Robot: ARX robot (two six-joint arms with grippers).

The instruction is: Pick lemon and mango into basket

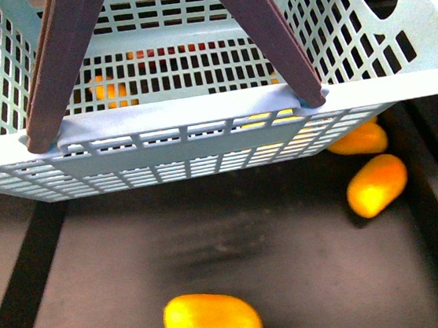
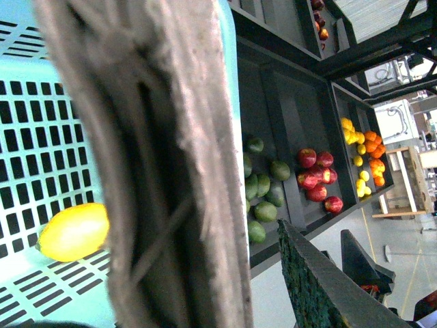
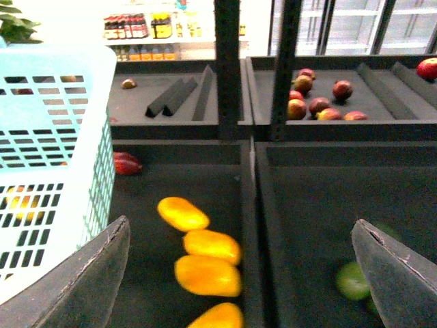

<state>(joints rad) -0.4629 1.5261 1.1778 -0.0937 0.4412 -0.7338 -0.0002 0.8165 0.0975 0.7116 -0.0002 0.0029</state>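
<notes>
The mint-green basket (image 1: 222, 124) hangs close in front and fills the top of the front view, its two brown handles (image 1: 65, 63) swung up. My left gripper (image 2: 232, 294) is shut on a handle (image 2: 157, 171); only one dark finger (image 2: 321, 287) shows. A yellow oval fruit with a nub, seemingly a lemon (image 2: 74, 232), lies on the basket floor (image 2: 41, 137). Three mangoes (image 1: 213, 320) lie on the dark tray below. My right gripper (image 3: 239, 273) is open and empty above several mangoes (image 3: 207, 275), beside the basket wall (image 3: 48, 137).
A black divider (image 3: 247, 225) separates the mango tray from one holding a green fruit (image 3: 354, 280). Red apples (image 3: 314, 99) lie on the shelf behind. The left wrist view shows green fruit (image 2: 263, 191), red apples (image 2: 317, 178), small lemons (image 2: 351, 133) and oranges (image 2: 372, 143).
</notes>
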